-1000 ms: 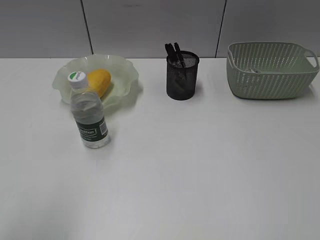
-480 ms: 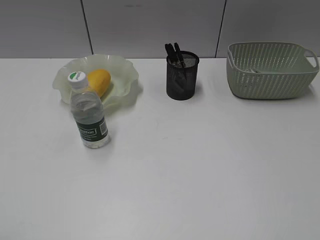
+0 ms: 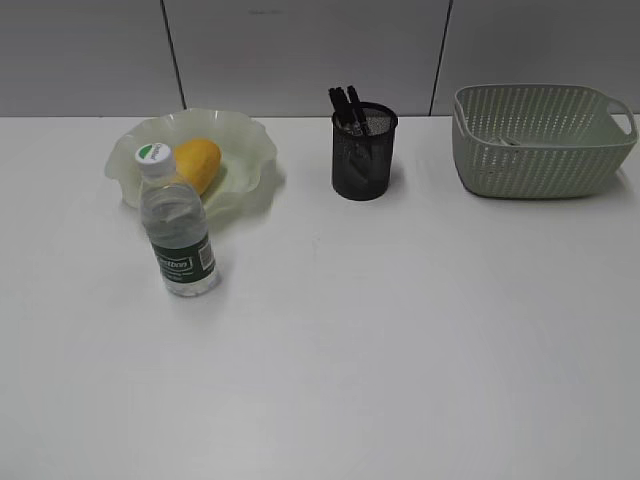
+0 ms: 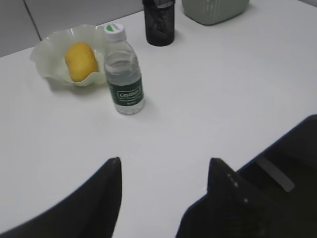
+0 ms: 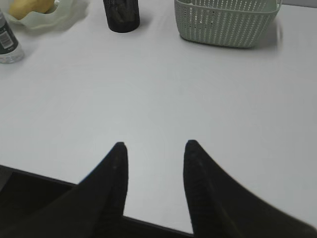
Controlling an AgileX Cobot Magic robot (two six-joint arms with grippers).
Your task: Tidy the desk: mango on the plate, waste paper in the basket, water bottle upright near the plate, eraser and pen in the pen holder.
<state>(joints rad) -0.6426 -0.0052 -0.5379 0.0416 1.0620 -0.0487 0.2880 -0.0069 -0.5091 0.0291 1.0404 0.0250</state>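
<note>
The mango [image 3: 197,163] lies in the ruffled green plate [image 3: 245,145] at the back left of the desk [image 3: 400,320]. The water bottle [image 3: 177,225] stands upright just in front of the plate. The black mesh pen holder [image 3: 364,152] holds dark pens [image 3: 347,106]; the eraser is hidden. The basket [image 3: 540,140] stands at the back right with a bit of white paper [image 3: 507,140] inside. My left gripper [image 4: 163,166] is open and empty over the near desk. My right gripper [image 5: 154,148] is open and empty at the desk's front edge. Neither gripper shows in the exterior view.
A grey panelled wall [image 3: 300,55] runs behind the desk. In the left wrist view the bottle [image 4: 123,74], mango [image 4: 81,60], pen holder [image 4: 159,22] and basket [image 4: 214,10] lie ahead. The right wrist view shows the basket [image 5: 225,22] and pen holder [image 5: 121,15].
</note>
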